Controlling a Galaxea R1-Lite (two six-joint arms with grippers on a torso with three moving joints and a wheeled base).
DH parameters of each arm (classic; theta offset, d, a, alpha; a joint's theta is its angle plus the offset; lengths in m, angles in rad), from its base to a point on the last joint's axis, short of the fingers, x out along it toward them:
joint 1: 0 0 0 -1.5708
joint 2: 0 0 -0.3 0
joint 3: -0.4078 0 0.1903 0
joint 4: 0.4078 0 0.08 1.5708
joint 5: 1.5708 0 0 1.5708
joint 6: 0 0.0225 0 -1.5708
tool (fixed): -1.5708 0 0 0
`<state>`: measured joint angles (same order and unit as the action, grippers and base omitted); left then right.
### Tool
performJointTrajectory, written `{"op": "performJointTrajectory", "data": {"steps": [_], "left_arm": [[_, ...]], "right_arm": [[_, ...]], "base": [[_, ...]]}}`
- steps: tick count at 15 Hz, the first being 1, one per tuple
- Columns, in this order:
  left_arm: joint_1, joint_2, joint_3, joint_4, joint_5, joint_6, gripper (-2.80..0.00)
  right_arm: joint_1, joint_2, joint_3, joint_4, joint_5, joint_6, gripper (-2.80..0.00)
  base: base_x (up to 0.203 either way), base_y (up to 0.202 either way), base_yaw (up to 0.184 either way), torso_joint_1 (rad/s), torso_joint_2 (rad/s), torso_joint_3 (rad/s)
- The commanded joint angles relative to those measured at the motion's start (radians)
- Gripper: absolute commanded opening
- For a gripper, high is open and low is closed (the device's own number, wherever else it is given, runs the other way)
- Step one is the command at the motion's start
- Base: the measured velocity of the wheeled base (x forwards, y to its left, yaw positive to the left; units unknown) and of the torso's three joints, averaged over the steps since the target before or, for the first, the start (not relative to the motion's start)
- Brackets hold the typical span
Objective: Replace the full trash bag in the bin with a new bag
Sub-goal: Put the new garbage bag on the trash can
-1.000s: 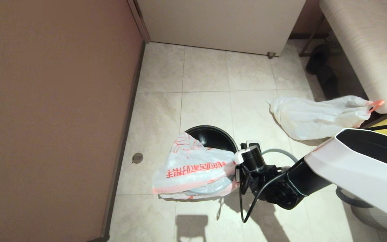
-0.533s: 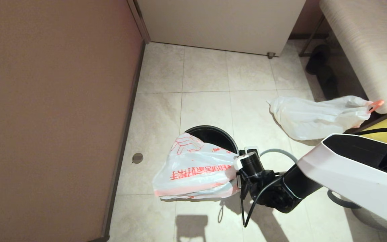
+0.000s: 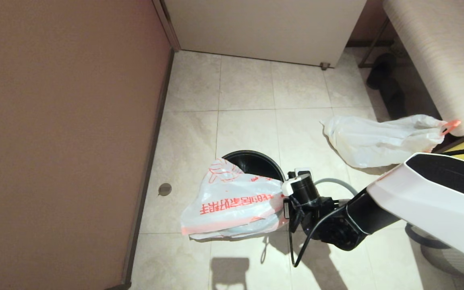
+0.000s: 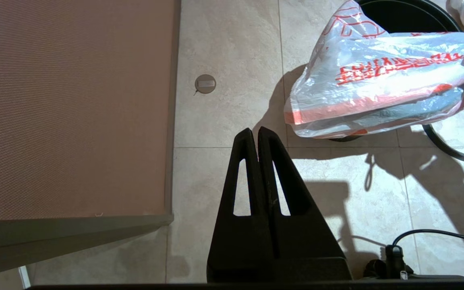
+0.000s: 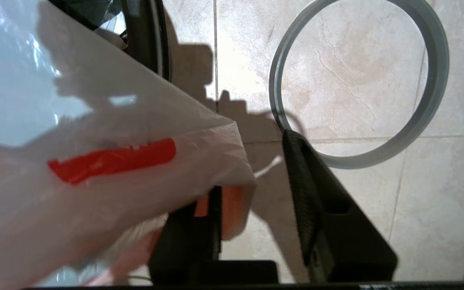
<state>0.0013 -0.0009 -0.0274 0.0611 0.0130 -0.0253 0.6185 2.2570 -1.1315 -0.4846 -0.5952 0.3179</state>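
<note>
Right wrist view shows our right gripper (image 5: 256, 193) with its jaws apart, the new bag (image 3: 232, 203) draped over one finger beside the bin (image 3: 256, 163) (not inside). We reckon it slides off, missing the opening.

Two plastic bags are showing: one printed bag (image 3: 232, 205) and one plain bag (image 3: 381, 139). One black bin (image 3: 252, 163) is standing there, one grey hoop (image 5: 357, 84) is lying loose, and two grippers are appearing.

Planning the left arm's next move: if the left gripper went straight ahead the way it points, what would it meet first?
Probably bare floor tile: the left gripper points down at it, beside the new bag.
</note>
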Motion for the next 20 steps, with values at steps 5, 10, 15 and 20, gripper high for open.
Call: {"op": "performJointTrajectory", "data": {"steps": [5, 10, 15, 20], "left_arm": [[0.0, 0.001, 0.0, 0.0, 0.001, -0.001, -2.8], [0.0, 0.001, 0.0, 0.0, 0.001, -0.001, -2.8], [0.0, 0.001, 0.0, 0.0, 0.001, -0.001, -2.8], [0.0, 0.001, 0.0, 0.0, 0.001, -0.001, -2.8]], "right_arm": [[0.017, -0.301, 0.108, 0.396, 0.077, 0.124, 0.0], [0.166, -0.278, 0.092, 0.531, 0.197, 0.307, -2.8], [0.235, -0.125, -0.065, 0.62, 0.217, 0.394, -2.8], [0.259, -0.063, -0.202, 0.621, 0.217, 0.293, -2.8]], "base": [[0.0, 0.0, 0.0, 0.0, 0.0, 0.0], [0.0, 0.0, 0.0, 0.0, 0.0, 0.0], [0.0, 0.0, 0.0, 0.0, 0.0, 0.0], [0.0, 0.0, 0.0, 0.0, 0.0, 0.0]]}}
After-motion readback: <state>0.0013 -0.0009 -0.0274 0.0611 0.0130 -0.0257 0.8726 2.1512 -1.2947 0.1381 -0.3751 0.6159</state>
